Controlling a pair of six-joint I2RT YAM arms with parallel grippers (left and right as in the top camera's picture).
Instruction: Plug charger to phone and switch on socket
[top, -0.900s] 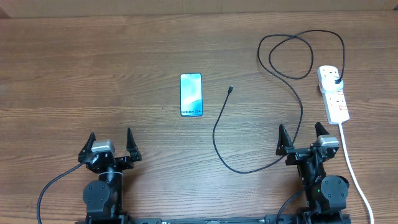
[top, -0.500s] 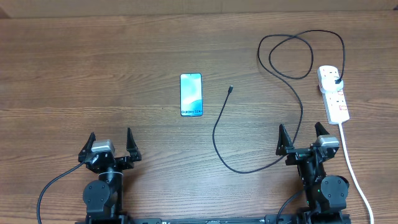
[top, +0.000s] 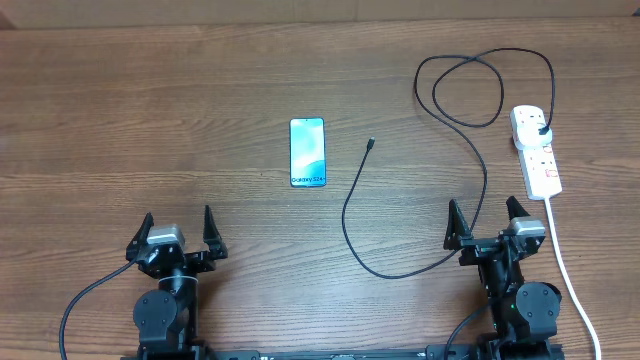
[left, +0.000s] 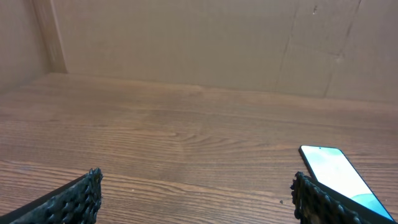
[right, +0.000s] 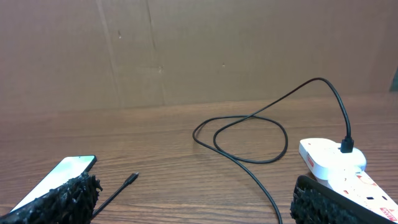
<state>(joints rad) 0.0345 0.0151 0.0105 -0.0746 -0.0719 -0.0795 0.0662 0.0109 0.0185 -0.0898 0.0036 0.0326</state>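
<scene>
The phone (top: 308, 152) lies flat mid-table with a lit blue-teal screen; it also shows in the left wrist view (left: 339, 174) and the right wrist view (right: 59, 174). The black charger cable (top: 470, 120) loops at the back right. Its small plug tip (top: 371, 144) lies right of the phone, apart from it, and shows in the right wrist view (right: 131, 178). Its black plug (top: 543, 130) sits in the white socket strip (top: 537, 152). My left gripper (top: 178, 232) and right gripper (top: 487, 222) are open and empty near the front edge.
The socket strip's thick white cord (top: 570, 275) runs toward the front right, past my right arm. A cardboard wall (left: 199, 43) stands behind the table. The cable's long curve (top: 400, 270) lies just left of my right gripper.
</scene>
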